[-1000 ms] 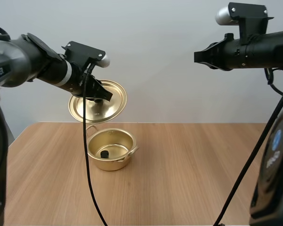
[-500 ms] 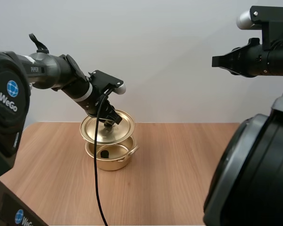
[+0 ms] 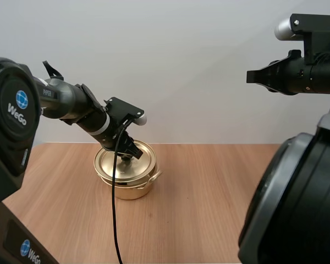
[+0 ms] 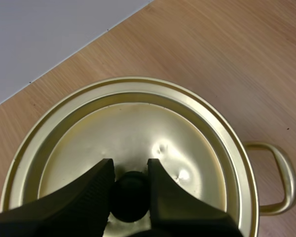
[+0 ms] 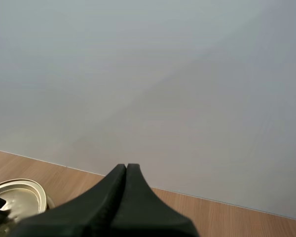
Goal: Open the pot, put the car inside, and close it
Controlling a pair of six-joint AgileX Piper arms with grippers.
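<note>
Left claw (image 4: 129, 170) pinching lid (image 4: 138, 123) knob (image 4: 130, 195), lid just above pot (image 3: 133, 191); right claw (image 5: 126, 170) pressed together, high, well clear

Left pincer (image 4: 129, 167) lowering lid (image 4: 138, 123) onto pot (image 3: 133, 190); pot not yet closed

The white word "WeGo" with a blue globe sign stands on the big black housing (image 3: 11, 113) of my left arm and on the black base part (image 3: 23, 245) below, while the grey arm link (image 3: 58, 100) bears small "PiPER".
</note>
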